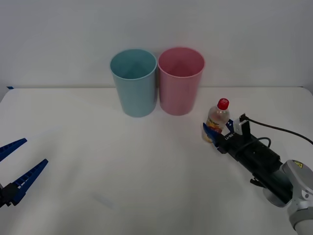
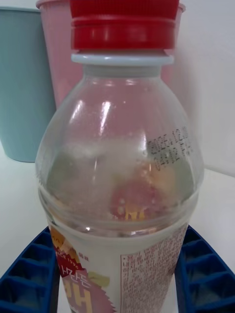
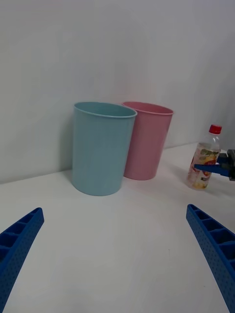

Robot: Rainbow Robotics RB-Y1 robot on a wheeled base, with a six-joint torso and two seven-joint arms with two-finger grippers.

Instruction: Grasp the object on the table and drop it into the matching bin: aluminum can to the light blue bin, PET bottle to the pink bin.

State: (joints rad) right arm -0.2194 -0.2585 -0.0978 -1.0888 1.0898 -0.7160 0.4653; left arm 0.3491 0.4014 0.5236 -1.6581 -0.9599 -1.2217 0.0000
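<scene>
The PET bottle [image 1: 217,120], clear with a red cap and a red-and-yellow label, stands upright on the white table [image 1: 146,176], just right of and in front of the pink bin [image 1: 180,93]. My right gripper [image 1: 214,131] is shut on the bottle's lower body. In the right wrist view its blue fingers [image 2: 29,274] press both sides of the bottle [image 2: 117,171]. The light blue bin [image 1: 134,93] stands touching the pink bin's left side. My left gripper [image 1: 35,152] hangs open at the table's front left, holding nothing.
Both bins sit near the table's back edge against a plain white wall. The left wrist view shows the light blue bin [image 3: 100,151], the pink bin [image 3: 147,142] and the bottle [image 3: 203,166] across open tabletop. A black cable [image 1: 279,129] trails from the right arm.
</scene>
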